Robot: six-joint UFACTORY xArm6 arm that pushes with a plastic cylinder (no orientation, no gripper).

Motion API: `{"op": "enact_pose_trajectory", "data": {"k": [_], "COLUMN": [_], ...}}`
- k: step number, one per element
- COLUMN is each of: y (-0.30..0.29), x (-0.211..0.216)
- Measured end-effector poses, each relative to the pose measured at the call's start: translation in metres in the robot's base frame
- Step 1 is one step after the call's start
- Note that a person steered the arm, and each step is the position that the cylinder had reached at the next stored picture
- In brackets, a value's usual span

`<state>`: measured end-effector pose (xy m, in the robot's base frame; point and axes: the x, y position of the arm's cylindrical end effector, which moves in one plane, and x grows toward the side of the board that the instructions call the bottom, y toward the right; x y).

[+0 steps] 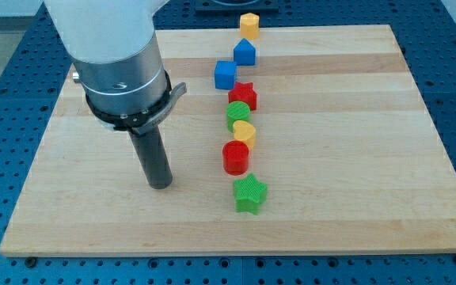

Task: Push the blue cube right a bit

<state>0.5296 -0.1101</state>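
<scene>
**Blue cube lies up and to the right of my tip, with no pushing face lined up yet**

My tip point(160, 184) rests on the wooden board point(355, 198) in the left half of the view, clear of every block. There are no fingers to report on: the arm ends in a plain dark rod, so nothing spreads or pinches.

The blue cube point(226, 75) sits near the top of a loose column of blocks running down the board's middle. From my tip it lies at about one o'clock, well apart. Its neighbours are close: a blue house-shaped block point(245, 52) at its one o'clock, and a red star point(244, 96) at its four o'clock. Whether the star actually touches the cube is hard to tell from this angle. Farther up stands a yellow block point(249, 24) at the board's top edge.

A rightward push, toward three o'clock, calls for contact on the cube's left face, at its nine o'clock side. My tip is already left of the cube but much lower in the view, so I judge it must first travel toward twelve o'clock until level with the cube, then sweep right. The nearby star may get nudged along.
</scene>
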Motion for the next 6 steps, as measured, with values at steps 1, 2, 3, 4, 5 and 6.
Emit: {"op": "enact_pose_trajectory", "data": {"k": [1, 2, 3, 4, 5, 6], "y": [0.0, 0.0, 0.001, 0.001, 0.007, 0.026], "x": [-0.01, -0.055, -0.106, -0.149, -0.163, -0.178]}}
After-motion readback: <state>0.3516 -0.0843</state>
